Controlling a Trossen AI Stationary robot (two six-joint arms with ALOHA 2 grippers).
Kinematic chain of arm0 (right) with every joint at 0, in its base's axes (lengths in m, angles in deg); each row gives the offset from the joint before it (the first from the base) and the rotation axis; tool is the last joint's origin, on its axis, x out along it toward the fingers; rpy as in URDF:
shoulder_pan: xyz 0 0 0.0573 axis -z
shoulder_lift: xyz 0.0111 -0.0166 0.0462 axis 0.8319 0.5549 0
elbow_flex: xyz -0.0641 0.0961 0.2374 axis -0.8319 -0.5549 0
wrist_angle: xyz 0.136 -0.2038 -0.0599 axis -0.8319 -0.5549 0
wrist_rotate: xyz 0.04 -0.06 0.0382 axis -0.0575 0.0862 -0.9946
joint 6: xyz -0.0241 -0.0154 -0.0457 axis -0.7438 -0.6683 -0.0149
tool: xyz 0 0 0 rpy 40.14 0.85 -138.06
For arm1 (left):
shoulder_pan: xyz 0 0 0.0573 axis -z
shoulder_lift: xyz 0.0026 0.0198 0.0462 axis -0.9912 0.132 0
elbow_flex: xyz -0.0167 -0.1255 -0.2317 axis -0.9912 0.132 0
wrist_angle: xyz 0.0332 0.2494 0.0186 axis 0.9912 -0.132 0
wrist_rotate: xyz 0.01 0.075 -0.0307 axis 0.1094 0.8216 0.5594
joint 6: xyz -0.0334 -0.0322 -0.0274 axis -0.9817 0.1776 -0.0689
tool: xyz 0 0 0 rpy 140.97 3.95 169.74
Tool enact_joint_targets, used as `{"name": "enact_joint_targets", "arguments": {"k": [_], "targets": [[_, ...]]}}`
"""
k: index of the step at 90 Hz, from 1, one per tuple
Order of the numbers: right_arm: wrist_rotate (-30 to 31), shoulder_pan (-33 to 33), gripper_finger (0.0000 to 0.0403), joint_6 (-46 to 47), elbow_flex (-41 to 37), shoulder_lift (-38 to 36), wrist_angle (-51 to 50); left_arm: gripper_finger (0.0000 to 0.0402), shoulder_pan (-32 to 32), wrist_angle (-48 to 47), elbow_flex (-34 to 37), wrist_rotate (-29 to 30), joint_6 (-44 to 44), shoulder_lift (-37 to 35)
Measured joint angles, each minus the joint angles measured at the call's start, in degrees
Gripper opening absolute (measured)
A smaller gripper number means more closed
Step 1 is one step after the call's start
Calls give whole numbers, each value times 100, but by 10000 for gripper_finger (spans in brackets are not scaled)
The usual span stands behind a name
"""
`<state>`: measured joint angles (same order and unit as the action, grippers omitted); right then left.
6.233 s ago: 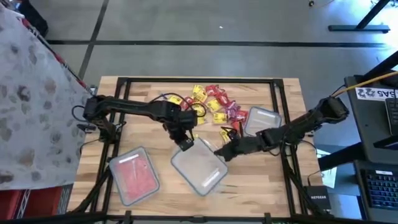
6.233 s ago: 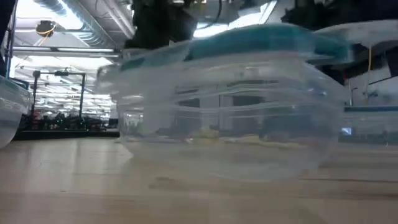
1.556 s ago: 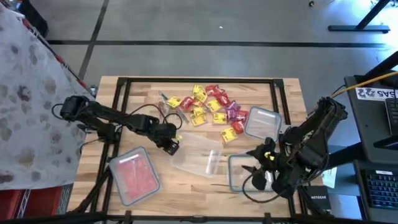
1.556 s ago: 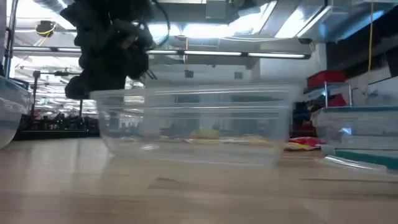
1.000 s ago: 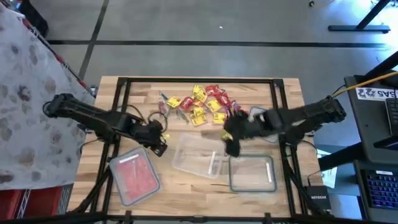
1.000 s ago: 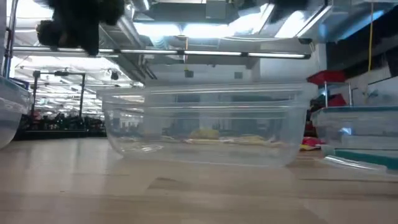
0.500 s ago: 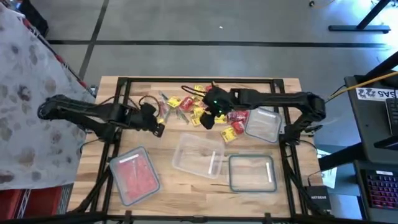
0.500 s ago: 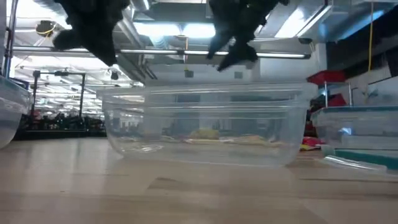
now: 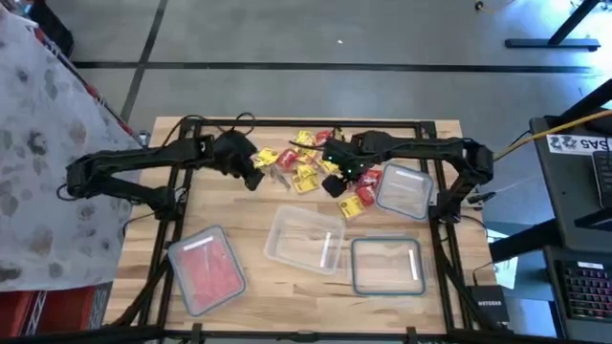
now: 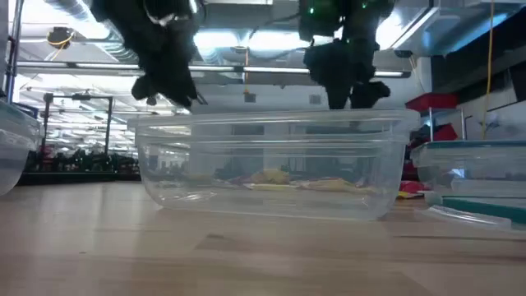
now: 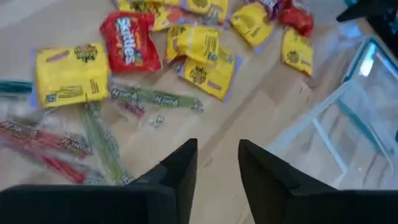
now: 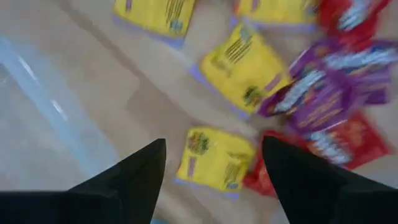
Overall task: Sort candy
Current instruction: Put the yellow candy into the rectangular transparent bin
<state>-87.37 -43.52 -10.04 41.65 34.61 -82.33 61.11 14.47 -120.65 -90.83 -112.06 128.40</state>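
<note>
Bright overhead room lights glare in the low view; both wrist views are motion-blurred and soft.

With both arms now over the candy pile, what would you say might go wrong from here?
Both tools work the same small pile: the left tool and right tool hover close and might collide. The candy lies packed and overlapping, so the open right tool may lift a red piece along with the yellow piece beneath it. The thin stick candies lie flat and could slip.
</note>
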Motion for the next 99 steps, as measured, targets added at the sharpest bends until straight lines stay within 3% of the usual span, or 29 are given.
{"name": "enact_joint_targets", "arguments": {"k": [22, 66, 78, 99], "targets": [[-470, -42, 252, -74, -314, 565, 95, 106, -342, 33, 2, -263, 339, 106], [-96, -833, 246, -24, -352, 1482, 87, 106, -393, 126, 2, -384, 215, 104], [85, -918, 199, -18, -341, 1575, 96, 106, -393, 120, 2, -384, 210, 104], [598, -942, 61, -176, -86, 1562, -46, 106, -393, 124, 2, -519, 215, 79]]}}
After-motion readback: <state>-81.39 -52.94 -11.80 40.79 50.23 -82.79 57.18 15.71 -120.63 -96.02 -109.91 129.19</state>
